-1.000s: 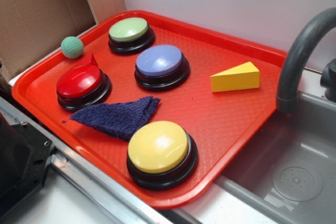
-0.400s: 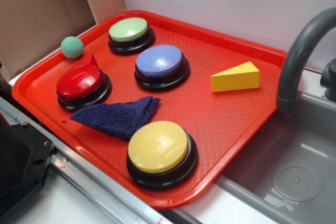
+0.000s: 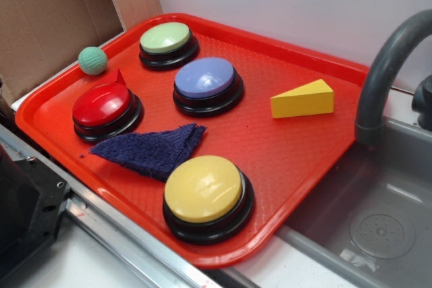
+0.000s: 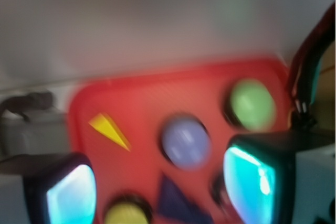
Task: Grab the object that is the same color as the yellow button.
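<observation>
Nothing is grabbed yet; the whole reach is ahead of me. My jaws (image 4: 160,187) stand wide and empty in the blurred wrist view, high over the red tray (image 3: 297,160), their glowing pads (image 4: 71,195) framing the near end.

The object (image 3: 302,99), a matte solid yellow wedge cut like a cheese slice, lies untouched at about 2 o'clock on the tray, well apart from the yellow button (image 3: 206,193) at 6 o'clock. That button has a glossy dome on a black base. The tray's plastic floor is finely pebbled. A ribbed dark-blue cloth (image 3: 152,150) lies crumpled just beside the yellow button.
</observation>
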Robot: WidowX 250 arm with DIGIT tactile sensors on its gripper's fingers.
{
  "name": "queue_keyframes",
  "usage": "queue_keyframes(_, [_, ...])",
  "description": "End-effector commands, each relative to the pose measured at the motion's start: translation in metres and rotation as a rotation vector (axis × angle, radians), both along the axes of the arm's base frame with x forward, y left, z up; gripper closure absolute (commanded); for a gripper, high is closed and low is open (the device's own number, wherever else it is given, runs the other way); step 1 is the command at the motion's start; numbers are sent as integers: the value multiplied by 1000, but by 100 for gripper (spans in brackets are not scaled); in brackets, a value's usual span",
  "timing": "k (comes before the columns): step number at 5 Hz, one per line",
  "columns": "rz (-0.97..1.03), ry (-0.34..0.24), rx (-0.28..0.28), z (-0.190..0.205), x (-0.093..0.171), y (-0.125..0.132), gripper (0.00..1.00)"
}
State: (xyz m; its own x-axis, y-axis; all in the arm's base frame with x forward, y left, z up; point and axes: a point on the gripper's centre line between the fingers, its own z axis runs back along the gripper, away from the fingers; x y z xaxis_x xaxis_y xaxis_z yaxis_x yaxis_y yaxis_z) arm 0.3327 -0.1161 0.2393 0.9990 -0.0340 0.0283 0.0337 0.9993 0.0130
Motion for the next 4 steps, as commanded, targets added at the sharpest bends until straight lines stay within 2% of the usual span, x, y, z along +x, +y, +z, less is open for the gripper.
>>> queue_keyframes(1, [-317, -36, 75, -11, -8, -47, 0])
queue_keyframes(2, [-523, -92, 19, -24, -44, -21, 0])
queue_keyframes(3, [-600, -79, -12, -41, -57, -4, 0])
queue_keyframes(4, [-633, 8, -7, -73, -53, -2, 0])
